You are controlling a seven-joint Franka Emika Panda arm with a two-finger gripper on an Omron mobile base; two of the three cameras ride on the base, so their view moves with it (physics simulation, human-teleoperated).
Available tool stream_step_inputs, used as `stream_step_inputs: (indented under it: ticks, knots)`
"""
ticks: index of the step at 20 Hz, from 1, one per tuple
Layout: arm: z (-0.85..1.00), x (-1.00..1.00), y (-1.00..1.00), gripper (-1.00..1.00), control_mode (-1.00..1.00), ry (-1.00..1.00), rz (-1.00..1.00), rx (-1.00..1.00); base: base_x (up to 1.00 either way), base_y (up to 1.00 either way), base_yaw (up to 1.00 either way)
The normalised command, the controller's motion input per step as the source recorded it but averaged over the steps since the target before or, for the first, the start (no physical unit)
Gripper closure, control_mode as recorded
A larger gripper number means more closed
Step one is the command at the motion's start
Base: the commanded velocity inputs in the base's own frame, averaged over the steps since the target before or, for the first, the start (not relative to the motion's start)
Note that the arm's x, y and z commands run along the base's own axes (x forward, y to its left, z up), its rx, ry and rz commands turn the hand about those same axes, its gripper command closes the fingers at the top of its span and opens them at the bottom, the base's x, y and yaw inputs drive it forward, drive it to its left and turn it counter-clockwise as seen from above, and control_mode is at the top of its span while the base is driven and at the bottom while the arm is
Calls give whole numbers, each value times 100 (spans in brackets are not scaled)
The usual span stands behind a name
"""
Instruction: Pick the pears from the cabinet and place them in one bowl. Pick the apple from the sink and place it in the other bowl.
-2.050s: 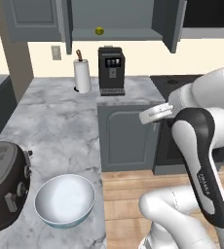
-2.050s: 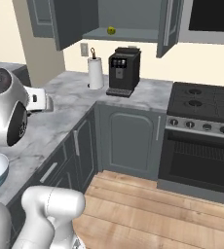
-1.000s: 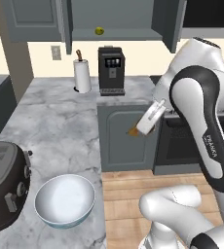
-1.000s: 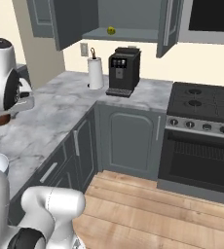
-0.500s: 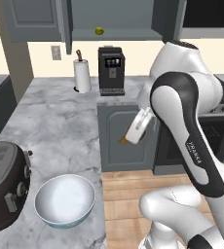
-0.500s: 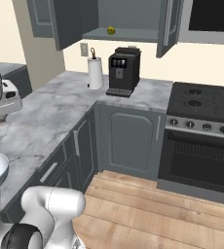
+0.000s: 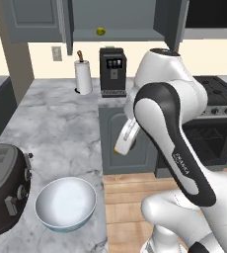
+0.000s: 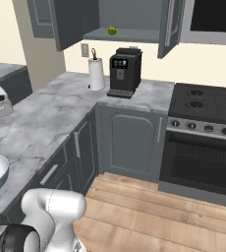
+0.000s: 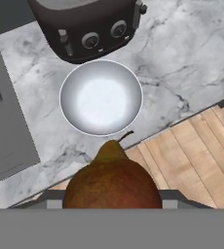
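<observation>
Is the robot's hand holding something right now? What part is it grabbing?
Yes, the gripper holds the brownish-red pear by its fat bottom end. Its stem points toward the white bowl.

The counter (image 7: 61, 133) looks like polished grey-white marble with darker veins. The bowl (image 7: 66, 204) has a smooth, glossy white inner face and a pale blue outer face, like glazed ceramic. The toaster (image 7: 4, 195) is dark with a soft sheen, like plastic or coated metal. The brownish-red pear (image 9: 112, 186) has a smooth, faintly mottled skin with a dull shine. The cabinet (image 7: 31, 20) doors are matt grey, painted-looking. The floor (image 8: 149, 211) is pale wood planking with visible grain. The paper towel roll (image 7: 83, 77) is matt white.
</observation>
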Motion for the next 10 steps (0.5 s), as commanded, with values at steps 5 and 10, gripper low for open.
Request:
stream_step_inputs:
  ticks: [5,10]
  knots:
    - [-16,-1,27,100,-100,1,2,0,0,0,0]
    - [-15,-4,26,100,-100,0,1,-1,0,0,0]
